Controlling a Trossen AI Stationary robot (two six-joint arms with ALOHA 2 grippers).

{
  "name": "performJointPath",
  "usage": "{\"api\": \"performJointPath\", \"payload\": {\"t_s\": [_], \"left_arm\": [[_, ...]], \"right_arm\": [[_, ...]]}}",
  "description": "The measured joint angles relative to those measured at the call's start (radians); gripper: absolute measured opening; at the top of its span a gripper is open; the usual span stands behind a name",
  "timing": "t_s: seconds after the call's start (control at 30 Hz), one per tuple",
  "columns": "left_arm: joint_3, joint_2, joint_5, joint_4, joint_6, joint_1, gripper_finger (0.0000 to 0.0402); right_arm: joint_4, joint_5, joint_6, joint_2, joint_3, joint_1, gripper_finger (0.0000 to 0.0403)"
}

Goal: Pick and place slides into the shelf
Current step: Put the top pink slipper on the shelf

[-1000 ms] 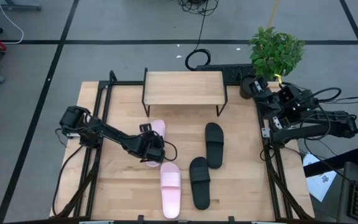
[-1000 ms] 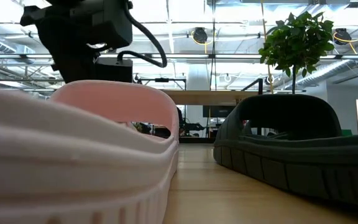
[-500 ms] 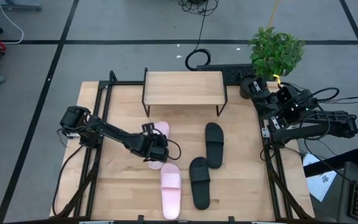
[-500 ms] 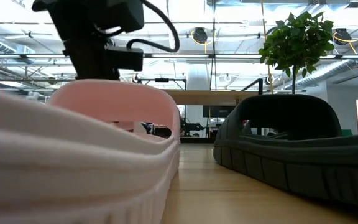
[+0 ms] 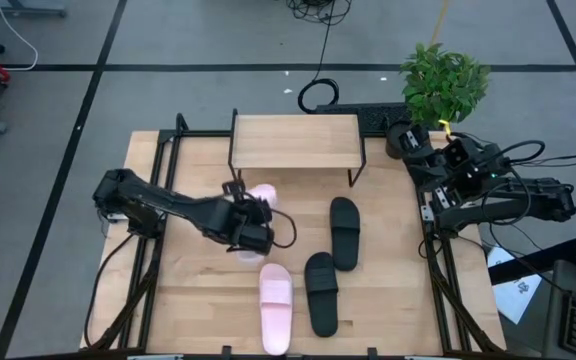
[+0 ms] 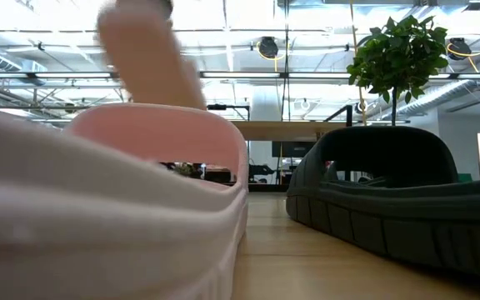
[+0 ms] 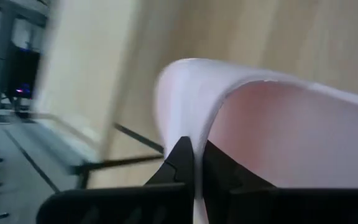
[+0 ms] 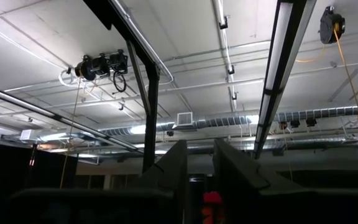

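My left gripper (image 5: 251, 232) is shut on a light pink slide (image 5: 261, 193) left of the table's middle. In the low view the slide is a blur high up (image 6: 144, 50). The second pink slide (image 5: 275, 305) lies sole-down near the front edge and fills the low view's foreground (image 6: 98, 217). Two black slides (image 5: 344, 230) (image 5: 320, 292) lie flat to its right. The shelf (image 5: 295, 140) stands at the far edge on thin black legs. My right gripper (image 8: 199, 174) rests at the table's right edge, pointing at the ceiling, its fingers a narrow gap apart around nothing. My left gripper pinches a thin curved wall of the pink slide (image 7: 188, 134); whether strap or side rim, I cannot tell. One finger (image 7: 178, 158) lies on the pale outer face, the other on the pink inner face. The fingers come from the table's left. The slide is off the table and tipped.
A potted plant (image 5: 445, 80) and a black keyboard (image 5: 380, 115) sit at the far right, beside the right arm. Black rails run along the table's left and right edges. Bare wood shows between the shelf and the slides.
My left gripper has taken hold of the pink slide that lay beneath it and raised it. The slide has come off the table and tipped, its far end now nearer the shelf.
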Motion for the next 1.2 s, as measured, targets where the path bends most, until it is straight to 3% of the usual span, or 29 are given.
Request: {"api": "performJointPath", "payload": {"t_s": [0.1, 0.2, 0.37, 0.53, 0.7, 1.2], "left_arm": [[0.165, -0.008, -0.107, -0.028, 0.04, 0.01, 0.0001], [0.284, -0.007, -0.226, -0.02, 0.18, 0.053, 0.0], [0.33, -0.006, -0.291, 0.114, 0.443, 0.225, 0.0], [0.291, 0.005, -0.23, 0.247, 0.679, 0.413, 0.0], [0.193, 0.01, -0.122, 0.349, 0.787, 0.531, 0.0], [-0.019, 0.01, -0.082, 0.476, 0.962, 0.602, 0.0]], "right_arm": [[-0.007, 0.0, 0.0, 0.0, 0.0, 0.0, 0.007], [-0.008, 0.0, 0.0, 0.0, 0.0, 0.0, 0.007], [-0.007, 0.001, 0.0, 0.0, 0.0, 0.0, 0.007], [-0.007, 0.003, 0.0, 0.002, 0.0, 0.0, 0.007], [-0.007, 0.006, 0.0, 0.002, 0.0, 0.0, 0.007], [-0.023, 0.059, -0.038, 0.002, 0.0, -0.001, 0.007]]}}
